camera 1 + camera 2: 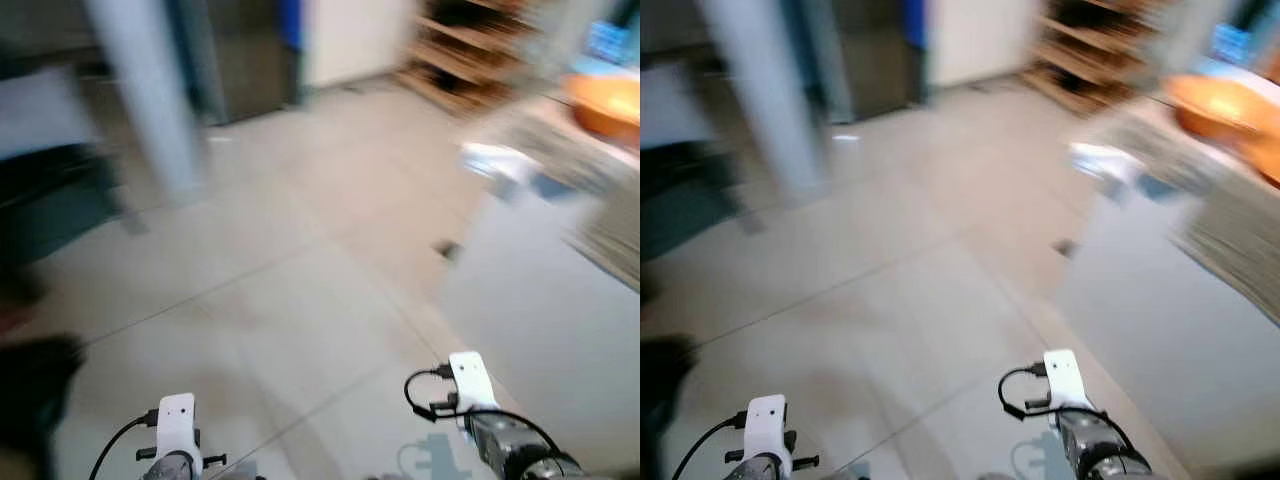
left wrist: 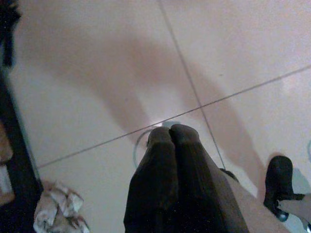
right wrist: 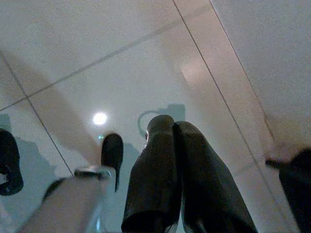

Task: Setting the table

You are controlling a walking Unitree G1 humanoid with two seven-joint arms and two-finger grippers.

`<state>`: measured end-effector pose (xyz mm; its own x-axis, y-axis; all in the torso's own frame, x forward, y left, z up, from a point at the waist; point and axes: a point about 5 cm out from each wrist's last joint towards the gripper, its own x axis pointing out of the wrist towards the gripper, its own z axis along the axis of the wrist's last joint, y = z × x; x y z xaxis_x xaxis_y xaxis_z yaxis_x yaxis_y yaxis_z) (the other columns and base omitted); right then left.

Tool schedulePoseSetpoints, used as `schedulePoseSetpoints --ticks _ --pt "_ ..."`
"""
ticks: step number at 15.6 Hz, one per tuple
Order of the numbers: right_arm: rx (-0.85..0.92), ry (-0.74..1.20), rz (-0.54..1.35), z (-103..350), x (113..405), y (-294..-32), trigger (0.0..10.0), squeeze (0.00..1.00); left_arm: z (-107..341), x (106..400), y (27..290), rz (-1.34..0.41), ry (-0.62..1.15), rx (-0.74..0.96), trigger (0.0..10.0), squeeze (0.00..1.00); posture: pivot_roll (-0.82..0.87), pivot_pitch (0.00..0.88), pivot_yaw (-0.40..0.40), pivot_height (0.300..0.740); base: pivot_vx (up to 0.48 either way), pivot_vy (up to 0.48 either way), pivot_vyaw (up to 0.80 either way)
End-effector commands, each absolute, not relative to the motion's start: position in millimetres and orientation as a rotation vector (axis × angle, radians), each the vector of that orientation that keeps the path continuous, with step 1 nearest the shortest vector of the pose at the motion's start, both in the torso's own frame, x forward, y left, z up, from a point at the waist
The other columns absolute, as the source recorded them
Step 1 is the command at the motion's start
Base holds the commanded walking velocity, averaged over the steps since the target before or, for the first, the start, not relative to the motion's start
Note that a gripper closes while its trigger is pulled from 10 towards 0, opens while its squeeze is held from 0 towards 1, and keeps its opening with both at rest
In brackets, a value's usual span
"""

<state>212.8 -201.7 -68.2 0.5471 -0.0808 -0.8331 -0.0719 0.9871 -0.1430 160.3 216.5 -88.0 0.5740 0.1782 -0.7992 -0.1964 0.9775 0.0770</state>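
Observation:
Both arms hang low over a tiled floor (image 1: pixel 300 300); the head views are blurred by motion. The white wrist units of my left arm (image 1: pixel 176 425) and right arm (image 1: pixel 470 382) show at the bottom edge. In the left wrist view my left gripper (image 2: pixel 171 134) is shut, its black fingers pressed together with nothing between them, pointing down at the floor. My right gripper (image 3: pixel 167 124) is likewise shut and empty above the tiles. An orange object (image 1: pixel 1225 105) lies on a surface at the far right, too blurred to identify.
A pale pillar (image 1: pixel 150 100) stands ahead left, with dark furniture (image 1: pixel 50 200) beside it. Wooden shelving (image 1: pixel 470 50) is at the back right. A grey cloth (image 1: pixel 550 300) covers part of the white counter on the right. Crumpled paper (image 2: pixel 56 211) lies on the floor beside a dark furniture edge.

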Motion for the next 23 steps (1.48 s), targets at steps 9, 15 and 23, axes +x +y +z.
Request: schedulePoseSetpoints --ticks 9,15,23 --pt "-0.217 0.974 0.088 -68 216 -192 10.0 0.0 -86 165 215 0.179 0.918 -0.033 10.0 0.0 0.01 0.031 -0.007 0.74 0.0 0.0 -0.8" --pt "-0.199 0.962 0.119 -67 219 -184 10.0 0.0 -87 165 212 0.168 0.929 0.003 10.0 0.0 0.0 0.042 -0.007 0.74 0.0 0.0 -0.8" --pt "-0.213 0.875 0.189 -56 237 -170 10.0 0.0 -81 175 216 0.18 0.895 0.039 10.0 0.0 0.0 0.025 -0.003 0.74 0.0 0.0 -0.65"
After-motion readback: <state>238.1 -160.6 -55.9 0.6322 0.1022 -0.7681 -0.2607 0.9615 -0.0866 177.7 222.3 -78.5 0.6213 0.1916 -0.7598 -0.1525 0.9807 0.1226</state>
